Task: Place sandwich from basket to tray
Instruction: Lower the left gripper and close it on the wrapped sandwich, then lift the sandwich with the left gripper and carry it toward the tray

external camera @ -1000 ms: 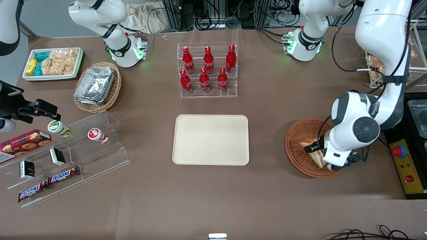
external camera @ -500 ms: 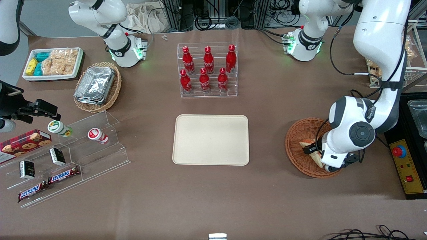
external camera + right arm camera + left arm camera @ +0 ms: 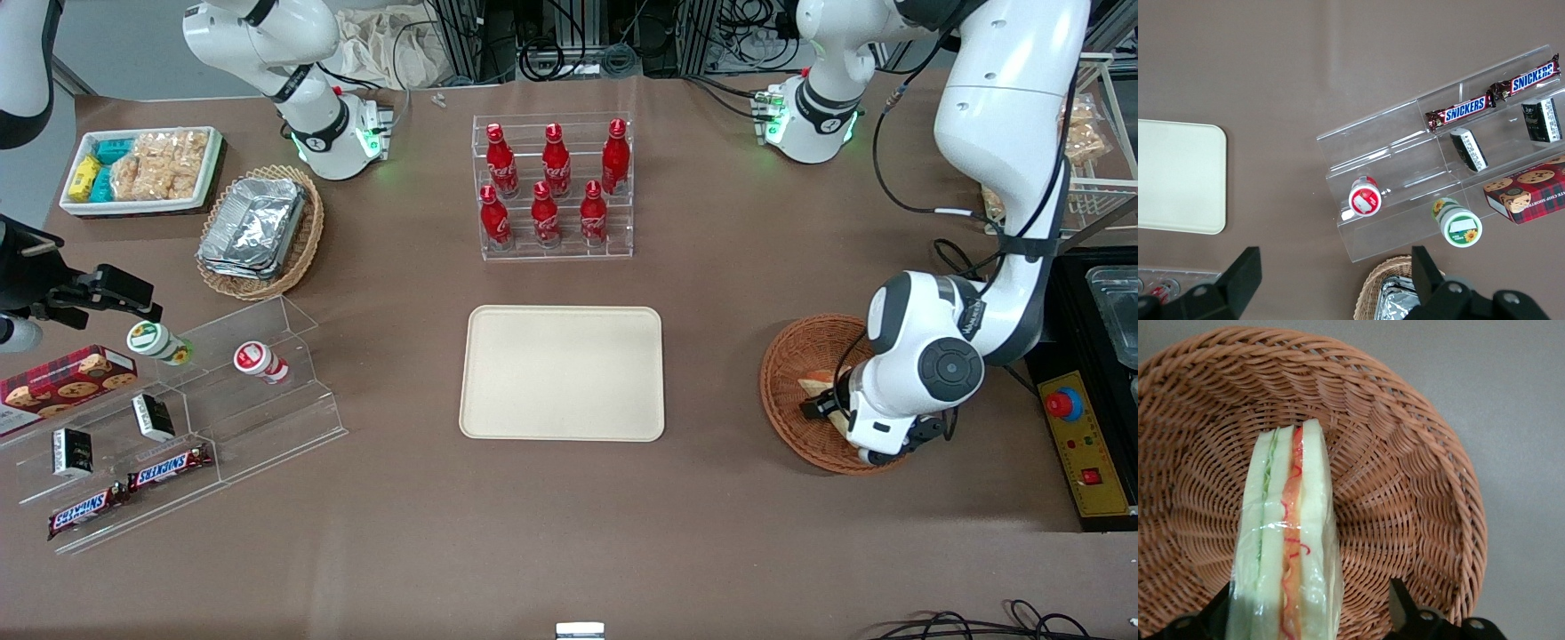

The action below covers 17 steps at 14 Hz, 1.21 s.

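One sandwich (image 3: 1286, 540) sits between my claw's (image 3: 1308, 617) spread fingers in the basket (image 3: 1405, 487); next I clamp, then lift toward the tray (image 3: 562, 373).

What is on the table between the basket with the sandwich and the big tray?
Nothing: in the front view only bare brown table separates the basket from the tray. The gripper is open around the sandwich in the basket.
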{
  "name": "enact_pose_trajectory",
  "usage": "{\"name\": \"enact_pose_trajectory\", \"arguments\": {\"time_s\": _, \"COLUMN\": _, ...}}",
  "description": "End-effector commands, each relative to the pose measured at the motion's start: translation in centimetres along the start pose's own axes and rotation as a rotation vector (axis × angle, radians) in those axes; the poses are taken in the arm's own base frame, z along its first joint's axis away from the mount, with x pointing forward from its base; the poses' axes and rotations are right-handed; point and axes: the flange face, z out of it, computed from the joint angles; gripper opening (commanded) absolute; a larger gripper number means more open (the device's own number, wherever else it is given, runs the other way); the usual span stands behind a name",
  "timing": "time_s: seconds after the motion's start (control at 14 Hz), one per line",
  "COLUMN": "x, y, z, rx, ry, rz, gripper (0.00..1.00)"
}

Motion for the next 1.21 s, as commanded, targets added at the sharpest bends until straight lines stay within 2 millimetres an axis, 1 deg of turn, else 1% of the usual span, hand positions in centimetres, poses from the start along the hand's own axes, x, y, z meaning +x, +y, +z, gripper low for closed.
{"name": "enact_pose_trajectory", "arguments": {"time_s": 0.0, "x": 0.5, "y": 0.5, "z": -0.1, "rx": -0.002, "ry": 0.027, "rz": -0.056, "gripper": 0.51}}
{"name": "enact_pose_trajectory", "arguments": {"time_s": 0.07, "x": 0.5, "y": 0.5, "z": -0.1, "rx": -0.004, "ry": 0.027, "rz": -0.063, "gripper": 0.32}}
{"name": "enact_pose_trajectory", "arguments": {"time_s": 0.21, "x": 0.5, "y": 0.5, "z": -0.1, "rx": -0.003, "ry": 0.027, "rz": -0.067, "gripper": 0.05}}
{"name": "enact_pose_trajectory", "arguments": {"time_s": 0.29, "x": 0.5, "y": 0.5, "z": -0.1, "rx": -0.003, "ry": 0.027, "rz": -0.062, "gripper": 0.0}}
{"name": "enact_pose_trajectory", "arguments": {"time_s": 0.36, "x": 0.5, "y": 0.5, "z": -0.3, "rx": -0.004, "ry": 0.029, "rz": -0.056, "gripper": 0.0}}
{"name": "enact_pose_trajectory", "arguments": {"time_s": 0.43, "x": 0.7, "y": 0.6, "z": -1.1, "rx": -0.011, "ry": 0.039, "rz": -0.064, "gripper": 0.0}}
{"name": "enact_pose_trajectory", "arguments": {"time_s": 0.5, "x": 1.1, "y": 0.8, "z": -2.4, "rx": -0.019, "ry": 0.052, "rz": -0.068, "gripper": 0.0}}
{"name": "enact_pose_trajectory", "arguments": {"time_s": 0.64, "x": 1.4, "y": 0.4, "z": -6.3, "rx": 0.001, "ry": 0.047, "rz": -0.061, "gripper": 0.0}}
{"name": "enact_pose_trajectory", "arguments": {"time_s": 0.86, "x": 1.3, "y": 0.2, "z": -13.5, "rx": 0.018, "ry": 0.04, "rz": -0.053, "gripper": 0.0}}
{"name": "enact_pose_trajectory", "arguments": {"time_s": 0.93, "x": 0.9, "y": 0.2, "z": -16.1, "rx": 0.018, "ry": 0.031, "rz": -0.034, "gripper": 0.0}}
{"name": "enact_pose_trajectory", "arguments": {"time_s": 1.0, "x": 0.2, "y": 0.7, "z": -18.9, "rx": 0.019, "ry": 0.022, "rz": -0.01, "gripper": 0.0}}
{"name": "enact_pose_trajectory", "arguments": {"time_s": 1.07, "x": -0.5, "y": 1.3, "z": -21.4, "rx": 0.015, "ry": 0.012, "rz": 0.012, "gripper": 0.0}}
{"name": "enact_pose_trajectory", "arguments": {"time_s": 1.14, "x": -1.5, "y": 2.3, "z": -23.3, "rx": 0.007, "ry": 0.007, "rz": 0.036, "gripper": 0.0}}
